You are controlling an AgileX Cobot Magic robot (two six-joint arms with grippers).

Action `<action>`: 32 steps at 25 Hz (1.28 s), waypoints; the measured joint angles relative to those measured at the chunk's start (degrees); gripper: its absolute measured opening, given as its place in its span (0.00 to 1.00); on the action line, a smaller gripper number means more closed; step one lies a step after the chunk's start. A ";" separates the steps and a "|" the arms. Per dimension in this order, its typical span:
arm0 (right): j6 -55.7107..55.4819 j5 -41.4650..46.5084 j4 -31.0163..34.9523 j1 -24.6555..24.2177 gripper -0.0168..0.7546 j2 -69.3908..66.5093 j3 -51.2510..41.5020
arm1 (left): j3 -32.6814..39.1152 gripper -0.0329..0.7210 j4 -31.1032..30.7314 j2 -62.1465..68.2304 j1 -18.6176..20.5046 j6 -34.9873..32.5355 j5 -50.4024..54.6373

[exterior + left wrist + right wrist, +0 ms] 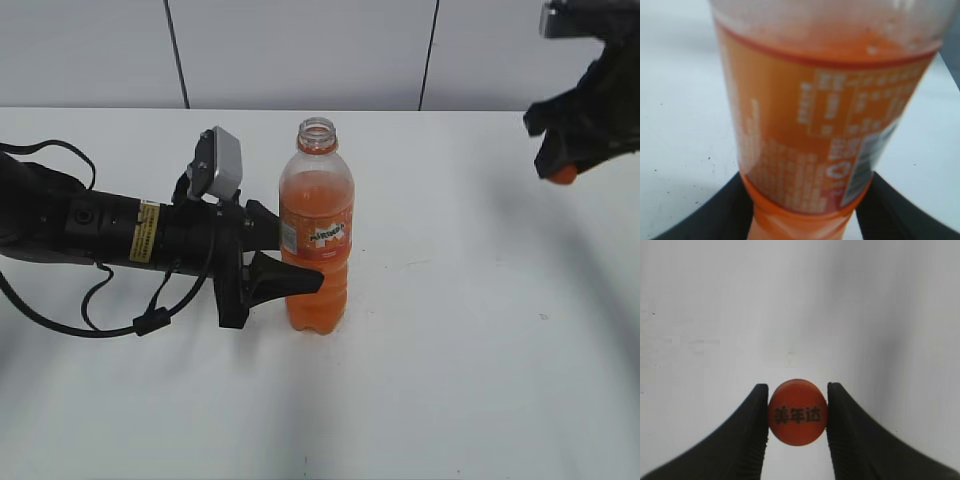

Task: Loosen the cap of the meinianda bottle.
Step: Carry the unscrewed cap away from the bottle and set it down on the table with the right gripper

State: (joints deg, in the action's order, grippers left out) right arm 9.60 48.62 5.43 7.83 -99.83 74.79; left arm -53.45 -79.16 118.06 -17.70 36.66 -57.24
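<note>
The meinianda bottle stands upright on the white table, filled with orange drink, its neck open and uncapped. My left gripper is shut on the bottle's lower body from the left; in the left wrist view the bottle fills the frame between the black fingers. My right gripper is raised at the far right, away from the bottle, shut on the orange cap. In the right wrist view the cap sits between the fingers, dark print facing the camera.
The white table stretches around the bottle. A grey panelled wall runs behind the table's far edge. The left arm's black body and cables lie across the left side.
</note>
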 joint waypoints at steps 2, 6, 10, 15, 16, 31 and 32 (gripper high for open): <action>-0.05 -5.27 0.13 -0.04 0.37 0.00 -5.48 | 0.00 0.55 0.00 0.00 0.00 0.00 0.00; -0.10 -17.62 0.74 -0.04 0.37 0.04 -16.13 | 0.00 0.55 0.00 0.00 0.00 0.00 0.00; -0.10 -28.34 1.53 -0.04 0.37 0.04 -24.10 | 0.00 0.55 0.00 0.00 0.00 0.00 0.00; -0.15 -34.73 1.64 -0.04 0.37 -0.64 -27.98 | 0.00 0.55 0.00 0.00 0.00 0.00 0.00; -0.15 -35.17 1.64 -0.04 0.37 -1.30 -28.06 | 0.00 0.55 0.00 0.00 0.00 0.00 0.00; -0.22 -35.32 1.59 -0.04 0.40 -5.50 -28.24 | 0.00 0.55 0.00 0.00 0.00 0.00 -0.05; -0.27 -35.24 1.59 -0.04 0.44 -5.50 -28.24 | 0.00 0.55 0.00 0.00 0.00 0.00 -0.05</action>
State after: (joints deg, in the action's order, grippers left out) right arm 9.33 13.38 7.02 7.78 -105.33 46.56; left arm -53.45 -79.16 118.06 -17.70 36.66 -57.29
